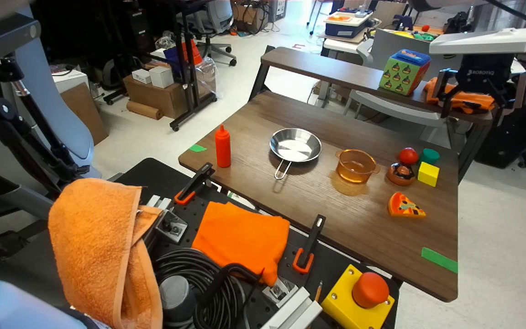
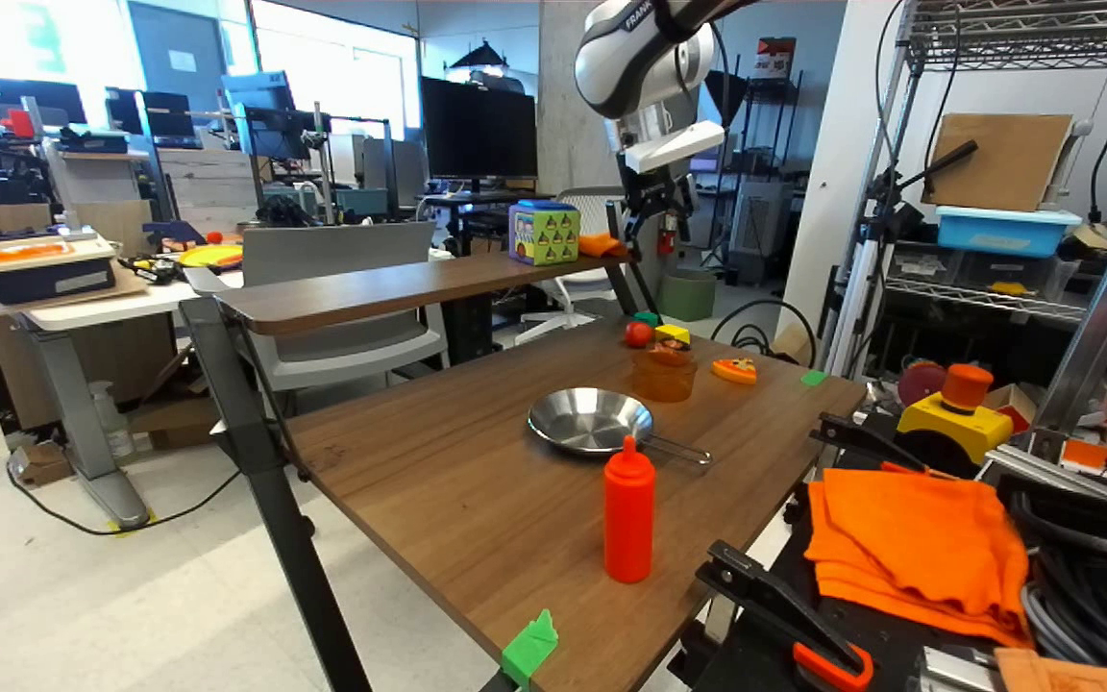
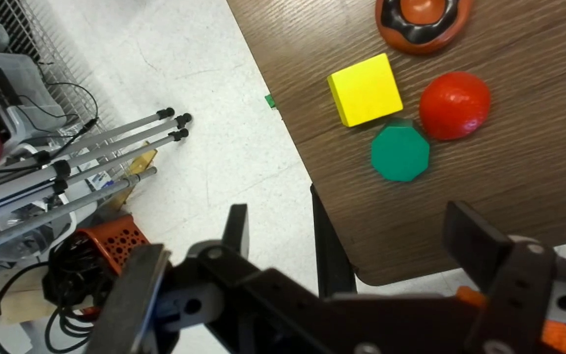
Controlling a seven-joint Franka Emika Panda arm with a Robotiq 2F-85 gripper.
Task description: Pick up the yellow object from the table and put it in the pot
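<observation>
Gripper [image 3: 349,223]: spread wide, empty | yellow block [image 3: 369,92]: on table [image 3: 533,167], lower, well apart

Wrist view crops apparent doughnut [image 3: 420,33].

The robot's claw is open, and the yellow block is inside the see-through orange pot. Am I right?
Not about the block: in an exterior view, the yellow block is outside the see-through orange pot, on the brown table beside the green block. The rest is right: the gripper is open.
</observation>
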